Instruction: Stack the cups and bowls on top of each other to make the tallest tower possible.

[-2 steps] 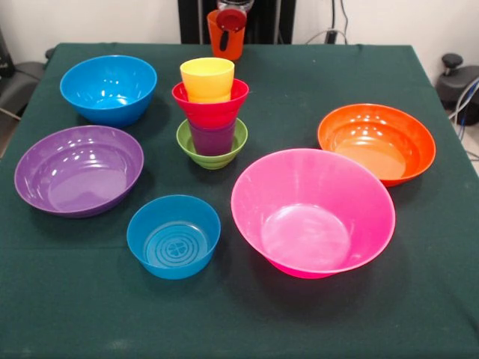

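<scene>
- Holding the orange cup (pixel 225 35) high, the gripper (pixel 230 20) seems to pinch its rim.
- Line it up over the yellow cup (pixel 207 78), then lower slowly.

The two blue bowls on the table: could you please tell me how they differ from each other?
The far blue bowl is wider and deeper than the near blue bowl. The far blue bowl's inside is smooth, while the near blue bowl has raised rings and a cross mark on its floor. The far one sits beside the tower; the near one sits beside the pink bowl. Both stand upright and empty.
</scene>
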You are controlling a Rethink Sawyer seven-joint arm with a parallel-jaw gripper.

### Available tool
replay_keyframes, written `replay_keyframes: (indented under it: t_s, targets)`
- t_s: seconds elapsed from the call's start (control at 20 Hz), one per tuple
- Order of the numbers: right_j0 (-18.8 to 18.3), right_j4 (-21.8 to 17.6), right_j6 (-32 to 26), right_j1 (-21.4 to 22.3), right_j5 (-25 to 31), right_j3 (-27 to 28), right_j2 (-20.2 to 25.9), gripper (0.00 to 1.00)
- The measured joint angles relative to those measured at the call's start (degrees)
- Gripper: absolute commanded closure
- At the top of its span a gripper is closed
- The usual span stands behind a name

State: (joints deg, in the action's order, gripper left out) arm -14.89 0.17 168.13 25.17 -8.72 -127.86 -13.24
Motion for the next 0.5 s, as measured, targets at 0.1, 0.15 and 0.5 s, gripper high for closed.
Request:
replay_keyframes:
  t_s: [0.1,0.15,0.5]
  targets:
    - [-0.2,0.0,0.0,0.1,0.0,0.2,0.0,1.00]
    - [-0.3,0.0,0.0,0.1,0.0,0.3,0.0,1.00]
    - [-0.6,0.0,0.0,0.1,0.0,0.3,0.0,1.00]
